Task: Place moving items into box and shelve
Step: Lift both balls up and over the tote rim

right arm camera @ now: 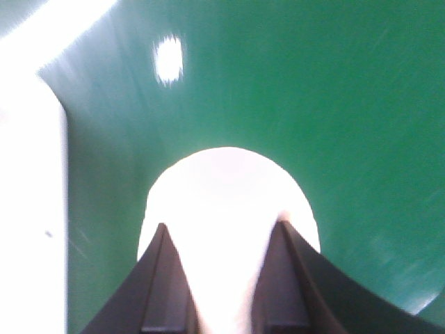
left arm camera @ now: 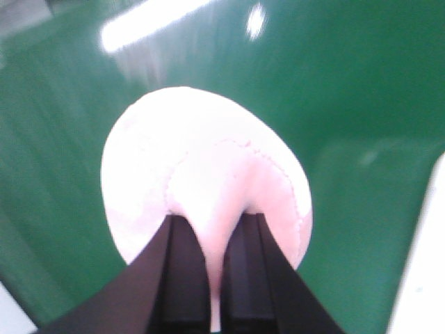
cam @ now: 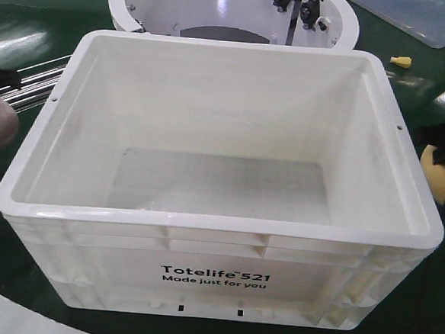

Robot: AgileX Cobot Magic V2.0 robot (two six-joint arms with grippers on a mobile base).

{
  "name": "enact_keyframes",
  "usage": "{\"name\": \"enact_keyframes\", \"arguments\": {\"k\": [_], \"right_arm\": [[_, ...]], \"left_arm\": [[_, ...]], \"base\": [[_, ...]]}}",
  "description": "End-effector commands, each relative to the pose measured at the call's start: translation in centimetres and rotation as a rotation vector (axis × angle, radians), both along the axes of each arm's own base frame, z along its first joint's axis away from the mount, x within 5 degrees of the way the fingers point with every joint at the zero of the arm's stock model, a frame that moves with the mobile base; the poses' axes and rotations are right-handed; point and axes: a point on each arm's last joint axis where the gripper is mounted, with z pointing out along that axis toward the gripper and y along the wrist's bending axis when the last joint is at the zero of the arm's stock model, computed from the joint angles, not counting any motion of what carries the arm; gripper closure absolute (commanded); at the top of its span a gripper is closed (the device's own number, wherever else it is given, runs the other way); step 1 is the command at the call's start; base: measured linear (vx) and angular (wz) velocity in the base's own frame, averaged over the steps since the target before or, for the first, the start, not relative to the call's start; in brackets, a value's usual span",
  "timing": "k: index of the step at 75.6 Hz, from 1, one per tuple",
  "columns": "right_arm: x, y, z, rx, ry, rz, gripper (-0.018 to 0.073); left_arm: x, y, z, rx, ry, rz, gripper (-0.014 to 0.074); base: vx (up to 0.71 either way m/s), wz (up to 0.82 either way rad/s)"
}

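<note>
1. The large white rectangular plastic crate (cam: 217,247) with black "Totelife 521" print stands in the middle of the glossy green table (cam: 418,318). Its floor is bare, so neither item is in it yet.
2. Left gripper (left arm camera: 214,221): the black fingers (left arm camera: 182,278) are drawn close together on the dull reddish-pink soft ball (left arm camera: 201,153). The ball's skin bunches into a ridge between them, so this is a pinch on a fold and not a hold around the body.
3. In the front view this ball sits at the far left edge, outside the crate's left wall and below the rim. It is clear of the table.
4. Right gripper (right arm camera: 222,226): its fingers stand wider apart than the left pair. They press on either side of the pale yellow rounded object (right arm camera: 229,188), which fills the gap. The view is overexposed and shows no surface detail.
5. The front view shows that object just outside the crate's right wall, below rim height.
6. Judgement: one item is held on each flank, probably so that both can enter from opposite sides without the arms crossing.
7. Next move needs: lift above the thick rim, carry inward, then release over the floor.
8. Risks: the pinched fold may slip out, or an item may clip the rim.
</note>
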Motion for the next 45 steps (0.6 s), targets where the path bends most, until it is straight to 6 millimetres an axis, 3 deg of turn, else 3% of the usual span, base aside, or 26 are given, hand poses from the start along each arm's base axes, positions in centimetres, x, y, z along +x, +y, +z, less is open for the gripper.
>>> {"name": "enact_keyframes", "arguments": {"k": [1,12,23,32,45], "right_arm": [[-1.2,-0.1,4.1,-0.023,-0.214,-0.001,0.0565],[-3.3,0.1,7.4,-0.022,-0.391,0.0,0.0565],[-5.1,0.7,10.5,0.034,-0.513,0.011,0.0565],[-5.6,2.1,12.7,0.093,-0.593,0.108,0.0565],[-5.8,6.4,14.4,0.263,-0.671,0.297,0.0565]], "left_arm": [[-1.2,-0.3,5.3,-0.016,-0.191,0.012,0.0602],[-2.6,-1.0,9.3,-0.075,-0.327,0.006,0.0602],[-4.0,-3.2,12.7,-0.21,-0.455,-0.111,0.0602],[-4.6,-5.9,14.2,-0.379,-0.517,-0.25,0.0599],[-5.2,-9.6,14.9,-0.493,-0.554,-0.426,0.0596]], "base": [[0.0,0.0],[0.0,0.0],[0.0,0.0],[0.0,0.0],[0.0,0.0]]}}
